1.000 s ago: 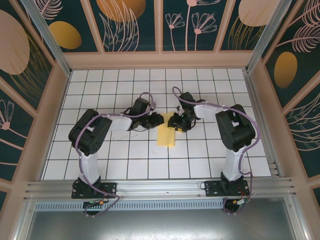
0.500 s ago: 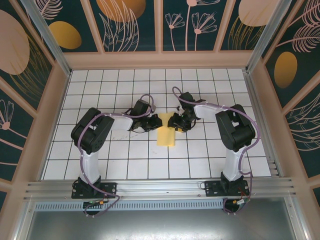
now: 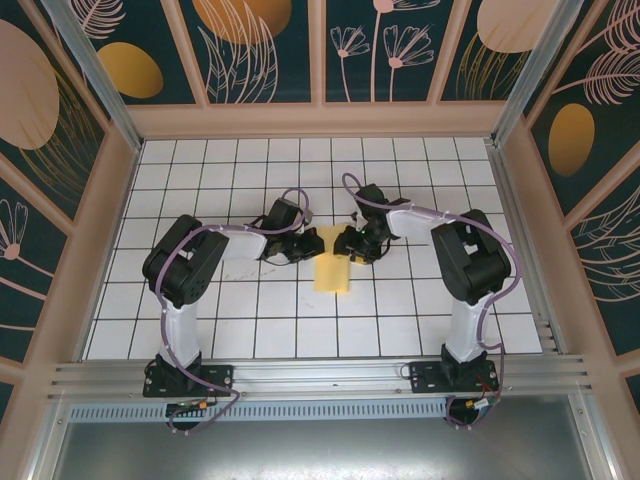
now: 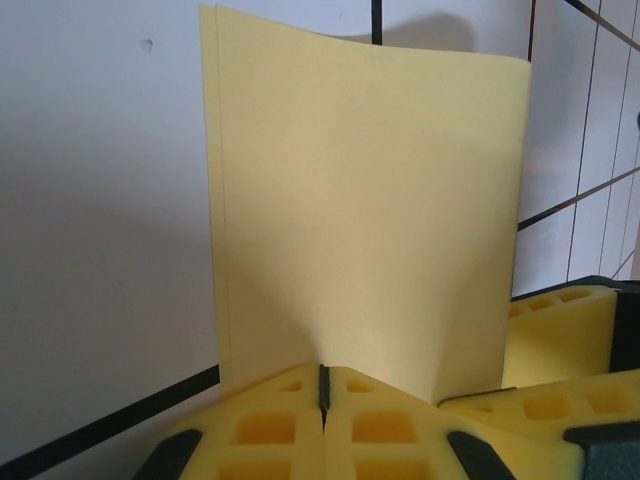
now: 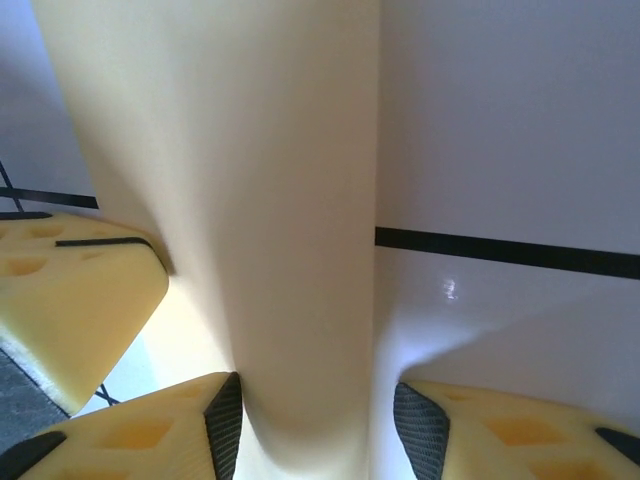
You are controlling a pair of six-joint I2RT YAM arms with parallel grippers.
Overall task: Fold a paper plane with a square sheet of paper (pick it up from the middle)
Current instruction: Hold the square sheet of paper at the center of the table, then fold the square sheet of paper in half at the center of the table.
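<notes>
Nearest the arm bases, the near end of the square sheet of paper [image 3: 334, 278] lies flat on the tiled table [image 3: 250, 320]. It looks doubled into a rectangle, with two layers showing at one long edge. At the sheet's middle, on its left side, the left gripper [image 4: 322, 392] is pinched tight on the paper. At its right side the right gripper [image 5: 312, 415] stands part open, jaws straddling bowed-up paper, gripping nothing. Step: probably an early fold, no dart shape yet. Next likely needs the right jaws closing, then both moving together without tearing.
</notes>
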